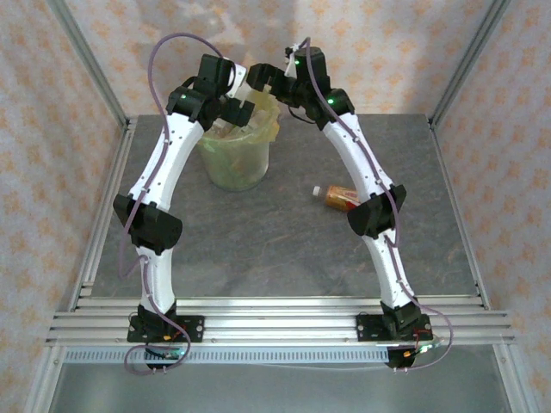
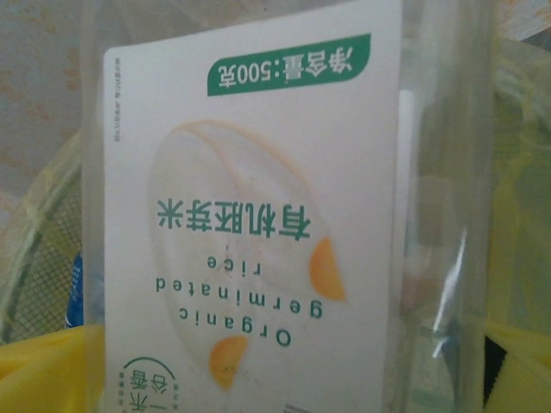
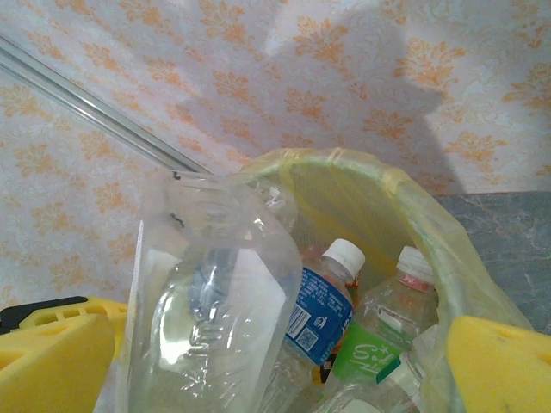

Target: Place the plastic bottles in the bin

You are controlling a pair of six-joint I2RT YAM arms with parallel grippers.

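Pressed close against my left wrist is a clear bottle (image 2: 258, 224) with a white rice label. It sits between my left fingers (image 2: 34, 379), which are wide open, just above the bin (image 3: 405, 206). My right fingers (image 3: 52, 366) are spread wide over the bin's rim and grip nothing, though what I take for the same bottle hangs between them. Inside the bin lie at least 3 capped bottles (image 3: 323, 301). 1 orange-labelled bottle (image 1: 338, 196) rests on the counter (image 1: 258, 258), right of the bin. It looks empty, light, thin-walled and slick, so I'd grip its middle gently.
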